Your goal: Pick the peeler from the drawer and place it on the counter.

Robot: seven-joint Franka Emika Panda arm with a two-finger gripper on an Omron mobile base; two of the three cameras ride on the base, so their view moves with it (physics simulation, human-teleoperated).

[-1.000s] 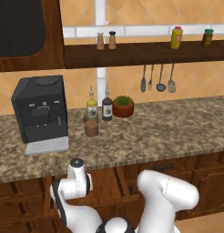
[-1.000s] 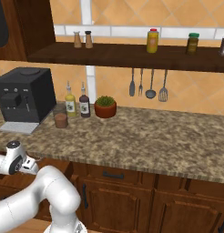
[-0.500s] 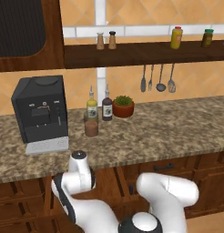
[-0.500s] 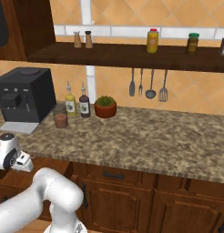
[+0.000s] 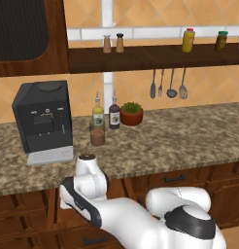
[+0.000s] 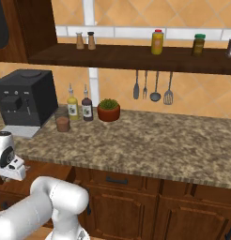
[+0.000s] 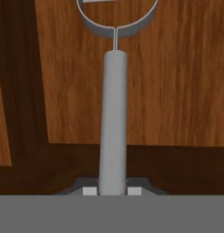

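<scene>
In the hand view the peeler runs straight up the picture: a thin grey handle ending in a round metal loop at the top edge. My gripper is shut on the lower end of the handle, and a pale fingertip shows on each side of it. Behind the peeler lies the reddish-brown wooden floor of the drawer, with a dark wall along its left and lower sides. In the base views my hand hangs at the left, just in front of the thick edge of the granite counter.
On the counter stand a black coffee machine, two bottles, a brown cup and a potted plant. Utensils hang on the wall under a dark shelf with jars. Closed cabinet fronts lie below the counter.
The arm's wrist has risen steadily, from below the counter's front edge to about level with it. The things on the counter have not moved.
</scene>
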